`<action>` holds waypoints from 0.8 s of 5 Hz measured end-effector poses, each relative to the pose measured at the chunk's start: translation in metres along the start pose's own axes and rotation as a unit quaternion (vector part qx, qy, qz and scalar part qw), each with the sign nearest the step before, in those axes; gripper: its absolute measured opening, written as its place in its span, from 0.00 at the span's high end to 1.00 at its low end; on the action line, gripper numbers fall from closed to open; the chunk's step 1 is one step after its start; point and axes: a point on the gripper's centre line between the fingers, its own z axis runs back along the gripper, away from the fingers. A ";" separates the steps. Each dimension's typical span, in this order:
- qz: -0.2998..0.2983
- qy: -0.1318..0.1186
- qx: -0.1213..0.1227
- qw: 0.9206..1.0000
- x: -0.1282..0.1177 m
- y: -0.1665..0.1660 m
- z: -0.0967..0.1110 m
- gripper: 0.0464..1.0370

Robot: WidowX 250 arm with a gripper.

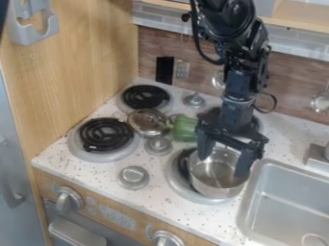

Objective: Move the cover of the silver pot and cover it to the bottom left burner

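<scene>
the end effector (224, 166), fingers wide apart and gripping nothing, straddles the silver pot (215, 185) on the front right burner (182, 186), near the sink's (243, 211) edge; a shiny round lid or dish (148, 123) lies beside a green pepper (185, 128).

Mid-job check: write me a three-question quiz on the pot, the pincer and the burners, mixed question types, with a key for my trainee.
1. Fill in the blank: The top of the pot is ____, so its inside can be seen.

2. Choose one: The pincer hangs over
a) the sink
b) the pot
c) the bottom left burner

3. True or false: The pot stands on the bottom left burner.

Key: 1. uncovered; 2. b; 3. false, it stands on the bottom right burner.
</scene>
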 end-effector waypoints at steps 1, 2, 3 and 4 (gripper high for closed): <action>0.000 0.018 0.001 1.000 -0.005 0.000 -0.012 0.04; 0.018 0.023 -0.001 1.000 -0.001 0.011 -0.009 0.04; 0.079 0.000 -0.004 0.997 0.014 0.060 0.009 0.04; 0.115 -0.019 0.001 0.993 0.021 0.095 0.021 0.04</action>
